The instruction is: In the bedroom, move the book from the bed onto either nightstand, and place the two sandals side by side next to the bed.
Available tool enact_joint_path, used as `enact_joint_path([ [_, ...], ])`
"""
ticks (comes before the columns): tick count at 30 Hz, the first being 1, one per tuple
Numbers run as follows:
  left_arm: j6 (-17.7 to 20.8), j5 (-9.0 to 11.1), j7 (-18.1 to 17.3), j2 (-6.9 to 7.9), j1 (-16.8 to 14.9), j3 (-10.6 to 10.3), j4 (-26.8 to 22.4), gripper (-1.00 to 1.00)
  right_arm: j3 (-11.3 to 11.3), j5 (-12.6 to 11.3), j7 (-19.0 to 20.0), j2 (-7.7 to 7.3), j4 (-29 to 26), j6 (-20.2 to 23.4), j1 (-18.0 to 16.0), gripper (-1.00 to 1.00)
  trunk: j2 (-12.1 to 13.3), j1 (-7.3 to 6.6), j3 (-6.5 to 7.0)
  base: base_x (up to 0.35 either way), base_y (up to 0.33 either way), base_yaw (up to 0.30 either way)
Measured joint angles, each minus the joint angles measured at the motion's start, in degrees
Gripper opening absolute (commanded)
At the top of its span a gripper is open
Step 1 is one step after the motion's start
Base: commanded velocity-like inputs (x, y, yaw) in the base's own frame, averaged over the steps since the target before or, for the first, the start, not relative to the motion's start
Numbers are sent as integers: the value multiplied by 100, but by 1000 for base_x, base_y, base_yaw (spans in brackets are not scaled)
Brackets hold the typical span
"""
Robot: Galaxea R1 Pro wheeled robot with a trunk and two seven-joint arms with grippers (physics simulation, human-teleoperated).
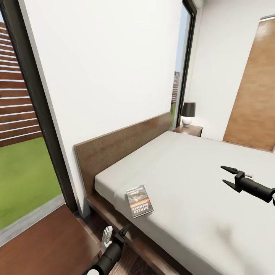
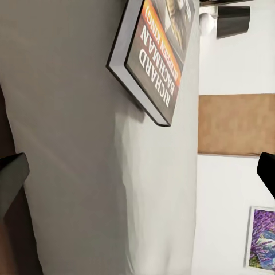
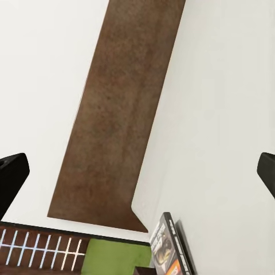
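The book (image 1: 139, 201) lies flat on the bed's pale mattress (image 1: 198, 191), near the corner by the brown headboard (image 1: 122, 143). Its orange band and white lettering show in the left wrist view, book (image 2: 154, 57). My left gripper (image 1: 116, 232) hovers open just below the bed's side edge, a short way from the book, with its fingers (image 2: 12, 182) spread wide. My right gripper (image 1: 222, 174) hangs open above the mattress, to the right of the book and pointing towards the headboard. The book's (image 3: 169, 246) edge shows beyond it. The sandals are out of view.
A nightstand top (image 1: 49, 244) sits at the lower left beside the bed head. A second nightstand (image 1: 190, 130) with a dark-shaded lamp (image 1: 188, 113) stands at the bed's far side. A tall black-framed window (image 1: 23, 126) is on the left, and a wooden door (image 1: 254, 91) on the right.
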Motion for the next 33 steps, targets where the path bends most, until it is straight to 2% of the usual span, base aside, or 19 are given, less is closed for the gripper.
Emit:
enact_joint_path([
  [33,-9,8,0,2,-16,-14,0,100,0,0,5,0,-3,6,0,100,0,0,0,0,0,0],
])
